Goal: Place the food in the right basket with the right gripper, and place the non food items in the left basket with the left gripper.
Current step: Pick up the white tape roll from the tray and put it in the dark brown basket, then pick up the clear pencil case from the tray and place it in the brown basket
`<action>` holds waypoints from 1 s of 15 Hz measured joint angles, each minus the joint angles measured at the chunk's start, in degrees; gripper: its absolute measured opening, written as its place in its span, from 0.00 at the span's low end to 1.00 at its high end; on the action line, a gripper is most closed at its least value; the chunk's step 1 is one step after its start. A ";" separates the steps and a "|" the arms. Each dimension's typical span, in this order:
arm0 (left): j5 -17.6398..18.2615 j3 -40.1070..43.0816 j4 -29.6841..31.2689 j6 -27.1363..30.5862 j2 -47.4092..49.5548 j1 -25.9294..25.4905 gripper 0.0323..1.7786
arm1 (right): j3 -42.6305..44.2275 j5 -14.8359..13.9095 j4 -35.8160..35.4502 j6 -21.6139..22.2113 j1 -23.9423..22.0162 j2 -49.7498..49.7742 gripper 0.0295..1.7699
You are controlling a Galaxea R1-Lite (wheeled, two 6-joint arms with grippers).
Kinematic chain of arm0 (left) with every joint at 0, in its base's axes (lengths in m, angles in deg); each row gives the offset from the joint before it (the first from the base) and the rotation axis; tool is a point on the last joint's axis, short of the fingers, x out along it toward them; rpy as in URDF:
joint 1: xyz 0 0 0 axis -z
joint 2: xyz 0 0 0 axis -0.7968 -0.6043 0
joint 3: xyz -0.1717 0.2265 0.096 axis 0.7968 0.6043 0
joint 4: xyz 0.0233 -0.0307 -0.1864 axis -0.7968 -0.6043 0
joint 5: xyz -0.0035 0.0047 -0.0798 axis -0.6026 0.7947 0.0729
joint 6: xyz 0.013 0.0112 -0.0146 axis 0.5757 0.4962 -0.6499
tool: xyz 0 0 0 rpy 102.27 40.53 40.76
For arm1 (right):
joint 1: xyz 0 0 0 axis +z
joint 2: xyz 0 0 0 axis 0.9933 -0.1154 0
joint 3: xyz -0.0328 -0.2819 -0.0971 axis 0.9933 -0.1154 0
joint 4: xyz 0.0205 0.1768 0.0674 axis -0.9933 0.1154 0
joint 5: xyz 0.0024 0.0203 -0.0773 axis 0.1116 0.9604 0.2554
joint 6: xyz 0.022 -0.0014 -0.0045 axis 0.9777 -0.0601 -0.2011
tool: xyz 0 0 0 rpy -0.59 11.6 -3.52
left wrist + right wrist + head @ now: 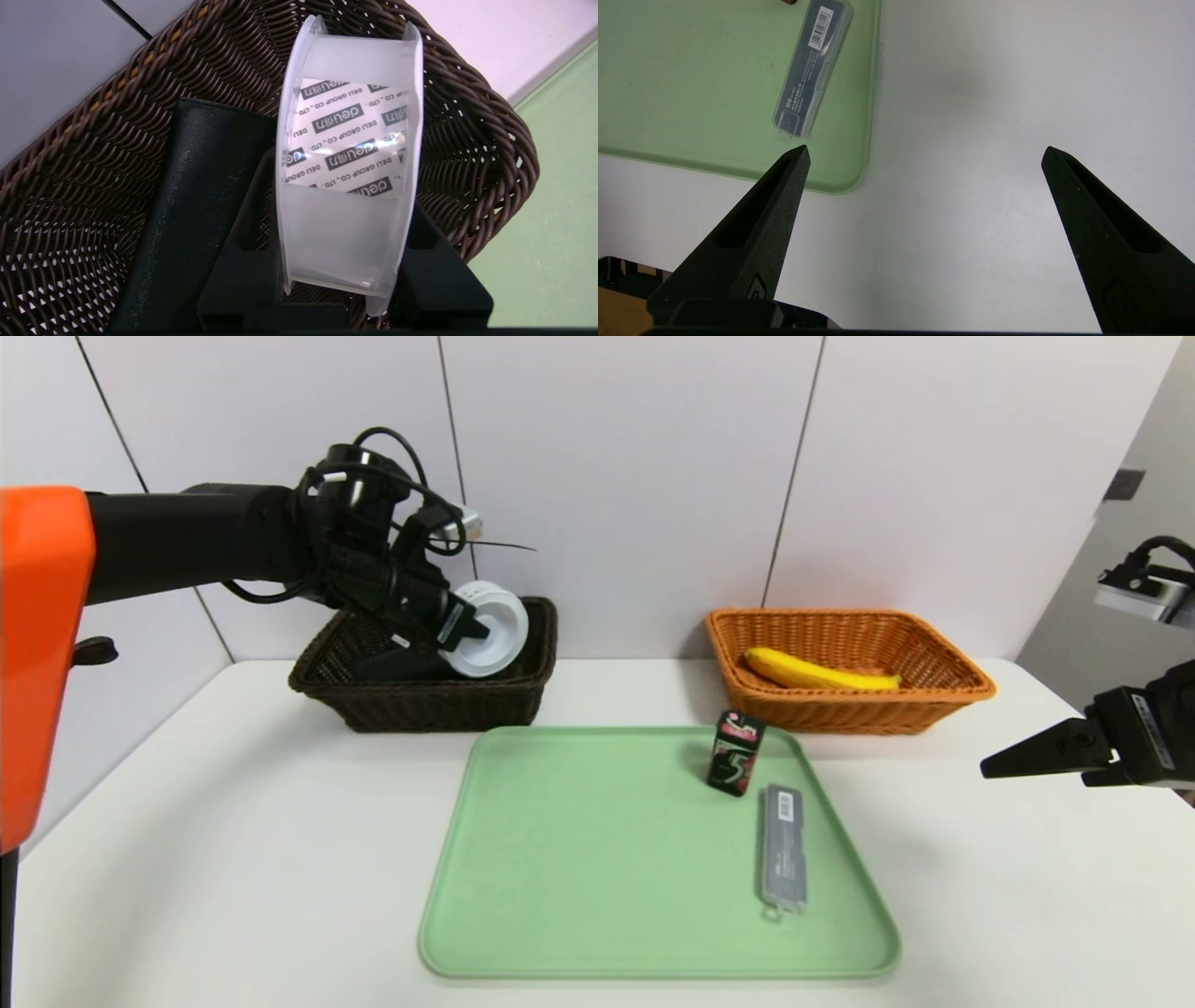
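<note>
Head view: left pincer (467, 639) is gripping the tape roll (490, 627) just over the dark basket's (420, 700) rim; right pincer (1013, 761), fingers wide apart, is idling well right of that basket over open tabletop (233, 849).

Tray (597, 859) lies before two baskets: left basket (420, 700), right basket (840, 705).

The tray (597, 859) was pale green, the left basket (420, 695) dark brown, the right basket (845, 705) orange, the banana (817, 672) yellow, the tape roll (490, 630) white, printed black inside.
</note>
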 joint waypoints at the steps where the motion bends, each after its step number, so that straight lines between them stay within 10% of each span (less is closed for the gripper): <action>1: 0.02 0.00 -0.05 0.02 -0.22 0.00 0.31 | 0.00 0.20 0.00 -0.20 0.05 0.06 0.97; 15: -0.28 -0.20 4.89 -3.23 1.46 -0.09 0.81 | 0.09 1.82 -0.15 -1.13 0.46 0.91 0.97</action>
